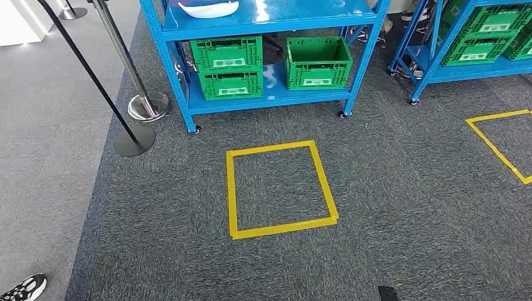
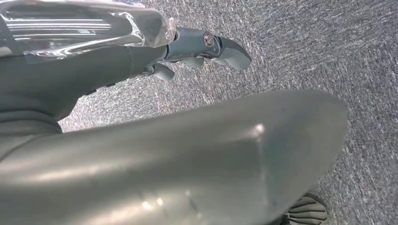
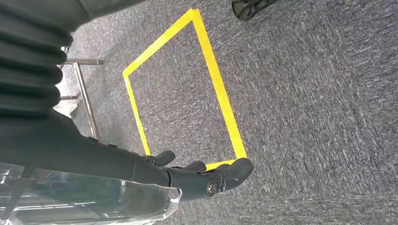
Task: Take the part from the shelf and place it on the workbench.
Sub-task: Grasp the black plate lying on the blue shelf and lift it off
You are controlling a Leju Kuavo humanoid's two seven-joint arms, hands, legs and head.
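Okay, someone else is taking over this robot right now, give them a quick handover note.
Left robot hand: hangs by the body over carpet, holding nothing.
Right robot hand: hangs over carpet near the yellow tape square, holding nothing.
White part lies on the blue shelf's top deck, ahead beyond the square; green crates sit below.
Done: nothing picked.
Left: approach the shelf, take the part, carry it to the workbench.

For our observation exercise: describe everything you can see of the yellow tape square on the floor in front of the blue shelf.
The yellow tape square is an outline of four flat strips stuck to grey carpet, closed at all corners, slightly skewed in the head view. Nothing lies inside it. It sits just before the blue shelf, apart from its wheels. The right hand hangs short of one corner.
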